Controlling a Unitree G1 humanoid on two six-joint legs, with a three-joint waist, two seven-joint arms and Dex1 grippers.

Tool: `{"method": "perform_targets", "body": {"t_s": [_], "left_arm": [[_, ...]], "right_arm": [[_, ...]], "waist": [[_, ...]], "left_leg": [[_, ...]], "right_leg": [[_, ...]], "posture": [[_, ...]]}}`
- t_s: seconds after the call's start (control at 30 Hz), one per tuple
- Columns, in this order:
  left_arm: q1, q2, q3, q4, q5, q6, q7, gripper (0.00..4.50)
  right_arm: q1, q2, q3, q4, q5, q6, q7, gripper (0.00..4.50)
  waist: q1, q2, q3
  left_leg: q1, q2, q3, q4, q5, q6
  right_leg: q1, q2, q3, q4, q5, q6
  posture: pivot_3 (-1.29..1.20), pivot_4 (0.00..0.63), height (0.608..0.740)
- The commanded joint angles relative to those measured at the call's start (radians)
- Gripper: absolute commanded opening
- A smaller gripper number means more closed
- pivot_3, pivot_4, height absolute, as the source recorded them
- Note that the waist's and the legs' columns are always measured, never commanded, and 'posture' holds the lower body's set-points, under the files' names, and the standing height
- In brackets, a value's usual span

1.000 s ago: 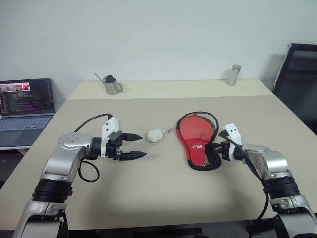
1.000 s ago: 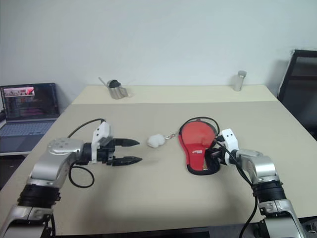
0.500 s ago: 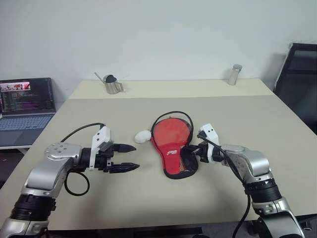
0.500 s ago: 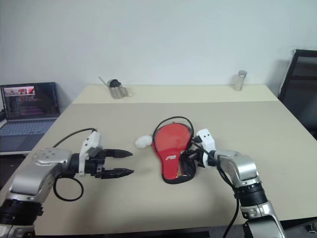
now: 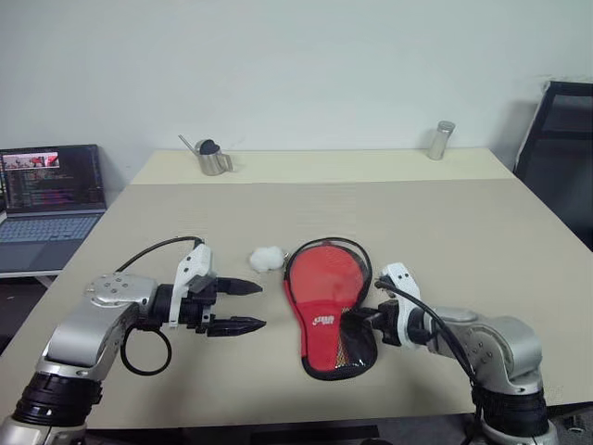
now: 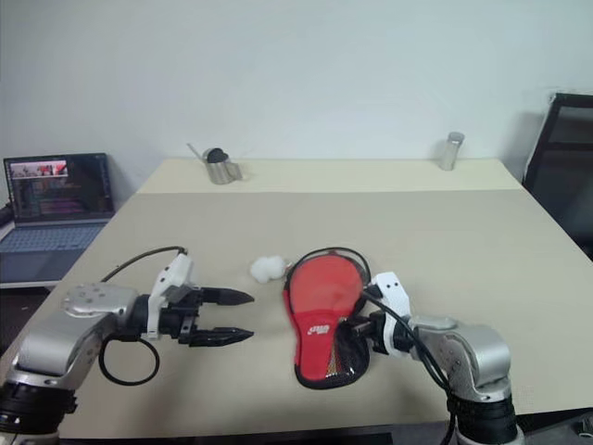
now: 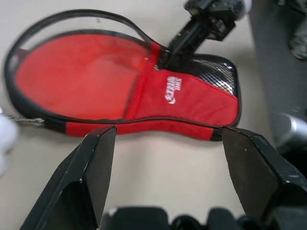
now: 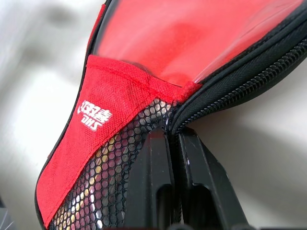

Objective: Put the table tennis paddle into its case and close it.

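The case point(image 5: 326, 295) lies flat on the table, red side up, its round end pointing away and its black mesh pocket point(image 8: 110, 167) nearest me. My right gripper point(image 5: 359, 320) is shut on the case's zip edge point(image 8: 225, 96) beside the mesh pocket. My left gripper point(image 5: 257, 306) hovers open just left of the case, empty and pointing at it, with the case lying beyond its fingers point(image 7: 98, 163) in the left wrist view. A white fluffy ball point(image 5: 267, 258) hangs on a short chain from the case's round end. The table tennis paddle is hidden.
At the table's far edge stand a small metal watering can point(image 5: 211, 159) and a metal cylinder point(image 5: 437, 139). An open laptop point(image 5: 51, 190) sits on a side surface to the left. A black chair point(image 5: 561, 139) stands at the right.
My right gripper has dragged the case left and toward the table's near edge, and the white ball trailed along. My left gripper drew back slightly and stayed open.
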Motion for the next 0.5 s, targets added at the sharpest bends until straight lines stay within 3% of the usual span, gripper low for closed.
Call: {"method": "perform_targets", "body": {"t_s": [0.03, 0.5], "left_arm": [[0.002, 0.023, 0.001, -0.03, -0.017, -0.019, -0.032, 3.74], [-0.004, 0.032, -0.021, -0.035, -0.02, -0.007, -0.071, 3.74]], "right_arm": [[0.007, 0.043, -0.024, -0.098, 0.033, 0.062, -0.022, 0.02], [0.175, 0.069, -0.054, -0.234, 0.152, 0.078, -0.115, 0.02]], "waist": [[0.0, 0.0, 0.0], [0.001, 0.0, 0.0]], "left_leg": [[0.0, 0.0, 0.0, 0.0, 0.0, 0.0], [0.0, 0.0, 0.0, 0.0, 0.0, 0.0]], "right_leg": [[0.0, 0.0, 0.0, 0.0, 0.0, 0.0], [0.0, 0.0, 0.0, 0.0, 0.0, 0.0]], "posture": [[0.0, 0.15, 0.74], [0.0, 0.15, 0.74]]}}
